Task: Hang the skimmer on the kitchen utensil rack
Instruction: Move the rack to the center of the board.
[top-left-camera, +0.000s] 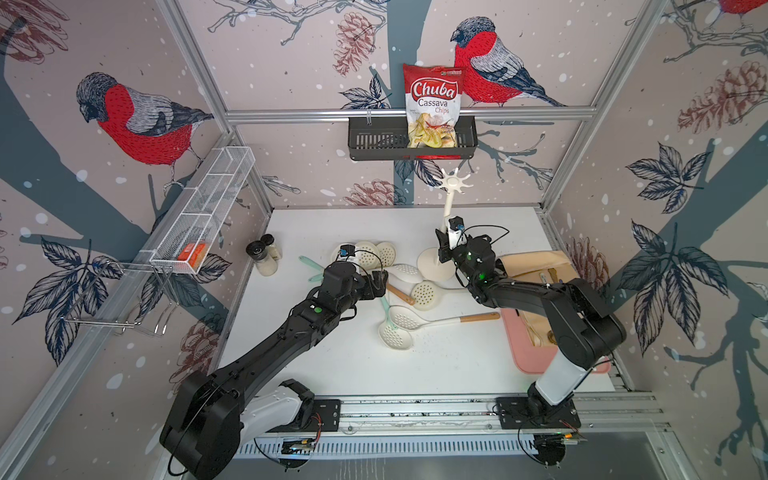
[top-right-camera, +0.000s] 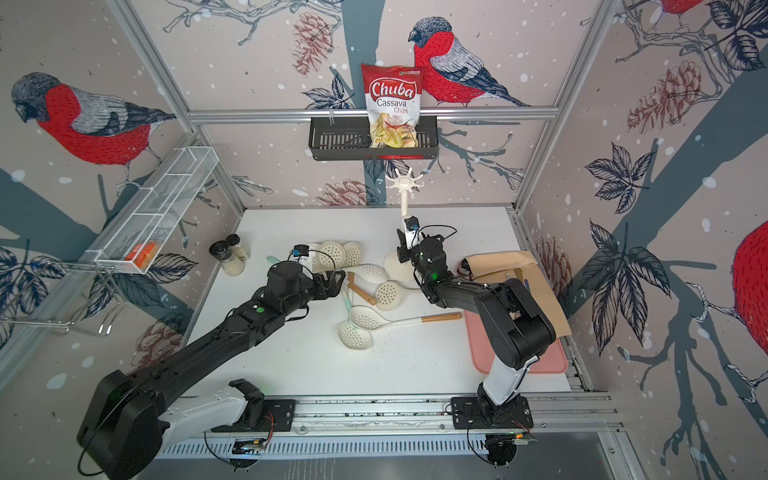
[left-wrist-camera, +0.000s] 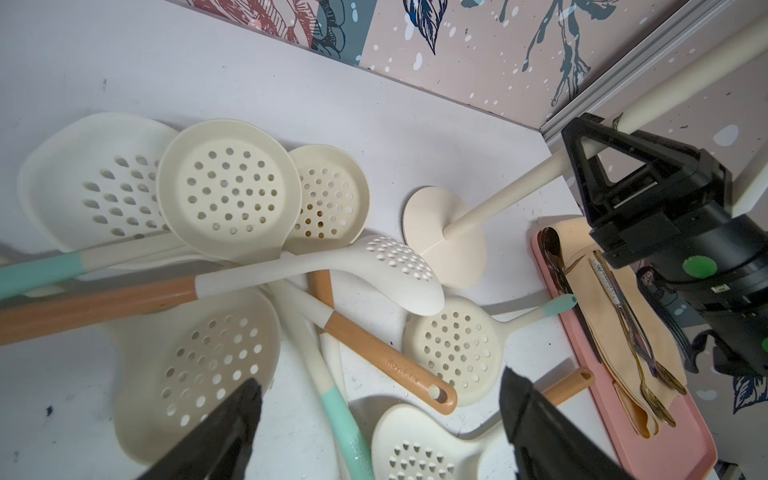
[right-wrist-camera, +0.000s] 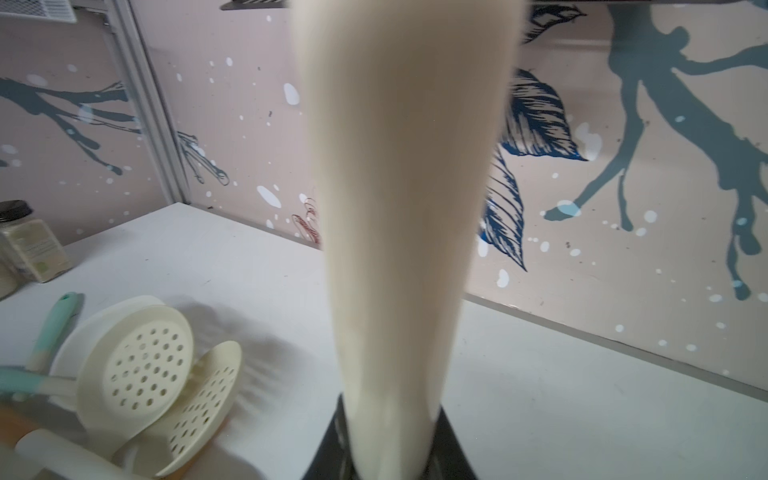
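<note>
Hovering spread wide over the skimmers (left-wrist-camera: 228, 191) piled on the desk (left-wrist-camera: 124, 62), left pincer (left-wrist-camera: 380, 384) hadn't grabbed one yet, right pincer (top-left-camera: 445, 244) pinched the rack pole (top-left-camera: 448, 203), so next it'd need a clear handle.

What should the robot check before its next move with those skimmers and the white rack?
1. Right gripper shut on the kitchen utensil rack pole: ok.
2. Hook arms free: ok.
3. Left gripper open above the pile: ok.
4. A skimmer in hand: not ok, all lie on the table.
5. Skimmers lying apart: not ok, handles cross.
6. Hanging hole showing in a wooden handle: ok.
</note>
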